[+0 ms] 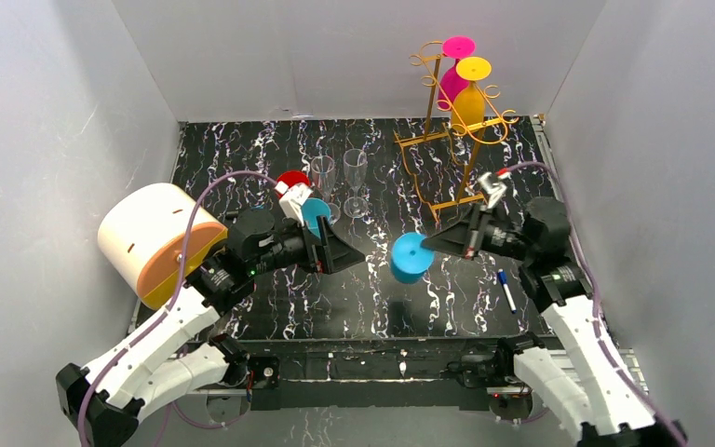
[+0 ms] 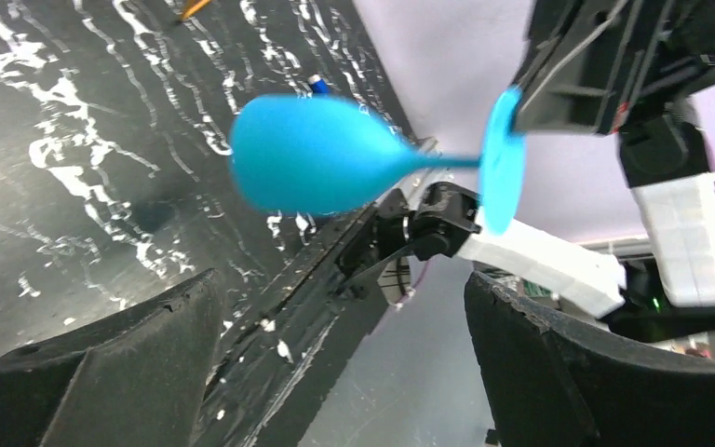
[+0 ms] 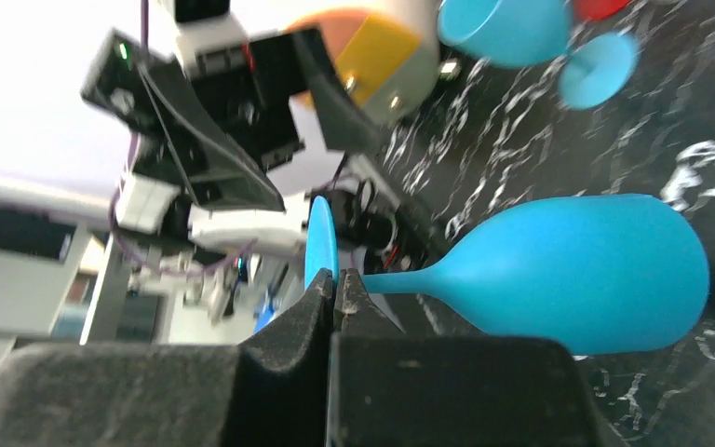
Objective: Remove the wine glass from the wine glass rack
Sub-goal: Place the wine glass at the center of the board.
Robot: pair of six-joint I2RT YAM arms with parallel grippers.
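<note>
The blue wine glass [image 1: 411, 261] hangs in the air over the table's middle, upside down. My right gripper [image 1: 427, 245] is shut on the rim of its round foot [image 3: 320, 244], and the bowl [image 3: 577, 270] hangs down below it. My left gripper [image 1: 349, 250] faces it from the left, open, with nothing between its fingers [image 2: 102, 372]; the bowl [image 2: 312, 154] is ahead of them, apart. The gold wire wine glass rack [image 1: 447, 140] stands at the back right. A pink glass [image 1: 453, 70] and a yellow glass [image 1: 471, 93] hang upside down from it.
Two clear glasses [image 1: 323, 177] [image 1: 356, 182] stand mid-table. Another blue glass [image 1: 315, 214] and a red one [image 1: 290, 182] sit behind my left gripper. A white, orange and yellow drum [image 1: 158, 244] lies at the left. A blue pen [image 1: 505, 289] lies near my right arm.
</note>
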